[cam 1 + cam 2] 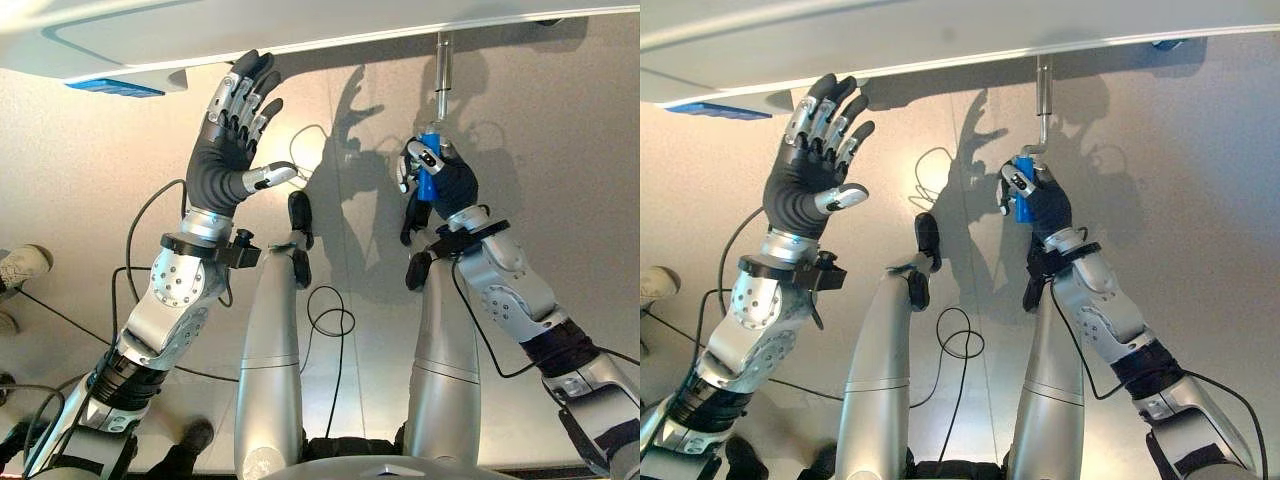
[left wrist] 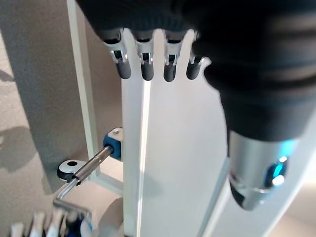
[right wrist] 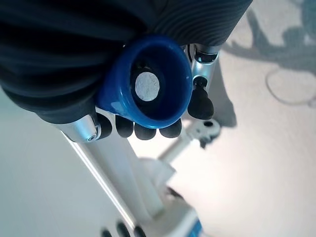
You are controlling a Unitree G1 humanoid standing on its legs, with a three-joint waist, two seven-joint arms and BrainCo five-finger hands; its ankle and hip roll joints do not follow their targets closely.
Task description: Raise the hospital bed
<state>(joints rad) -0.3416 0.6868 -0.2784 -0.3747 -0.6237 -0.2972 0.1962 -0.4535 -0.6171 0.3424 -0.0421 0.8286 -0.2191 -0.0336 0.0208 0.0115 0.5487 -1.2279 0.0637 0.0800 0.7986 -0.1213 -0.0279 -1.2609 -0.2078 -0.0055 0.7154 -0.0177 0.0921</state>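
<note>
Pale hospital bed frame across the far side of the head views, with a blue patch under its edge on the left. Speckled grey floor below. Left hand raised beside the bed's edge, fingers spread and released, holding nothing, fingertips near the white panel. Right hand clenched around the blue handle of the crank, fingers wrapped round the grip. Silver crank rod running from under the bed frame down to that handle, bent at the end. A person's shoe on the floor at far left.
</note>
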